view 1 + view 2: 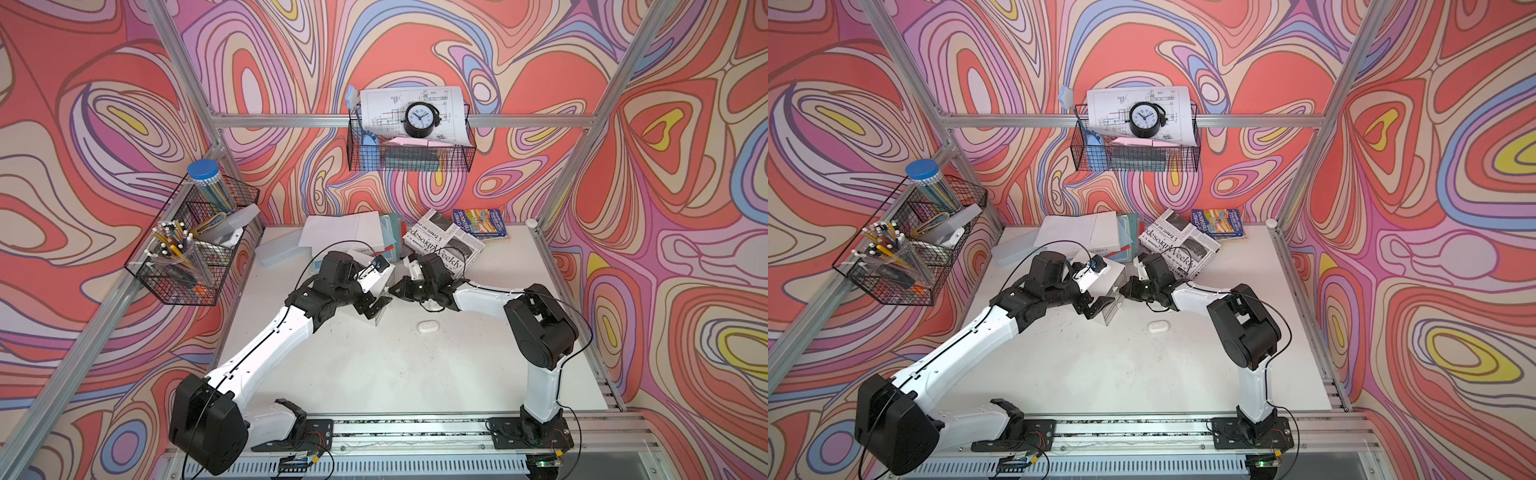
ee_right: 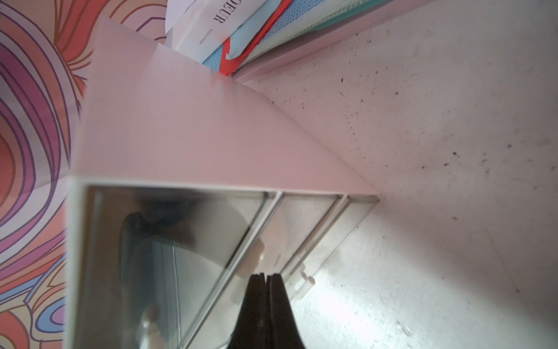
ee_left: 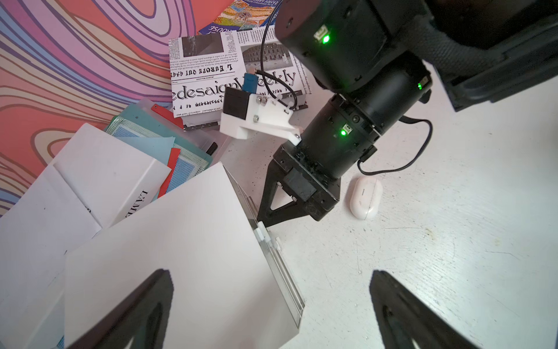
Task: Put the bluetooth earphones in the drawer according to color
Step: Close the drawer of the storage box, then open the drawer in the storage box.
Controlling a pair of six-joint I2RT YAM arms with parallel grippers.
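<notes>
The drawer (image 3: 181,256) is a white boxy cabinet with clear fronts, standing mid-table in both top views (image 1: 1116,277). My left gripper (image 3: 271,302) hovers over its front corner, open, one finger over the white top and one over the bare table. My right gripper (image 2: 265,276) is shut, tips against the clear fronts beside a small white knob (image 2: 305,281); nothing shows between the fingers. One white earphone case (image 1: 428,326) lies on the table in front of the right wrist, also in the left wrist view (image 3: 365,198). Dark blurred shapes show behind the largest clear front (image 2: 169,241).
Behind the cabinet lie a stack of papers and folders (image 1: 345,232), a frosted pencil box (image 1: 282,249), a newspaper (image 1: 444,245) and a blue book (image 1: 480,222). A wire basket of pens (image 1: 191,241) hangs on the left, and another with a clock (image 1: 409,141) hangs on the back wall.
</notes>
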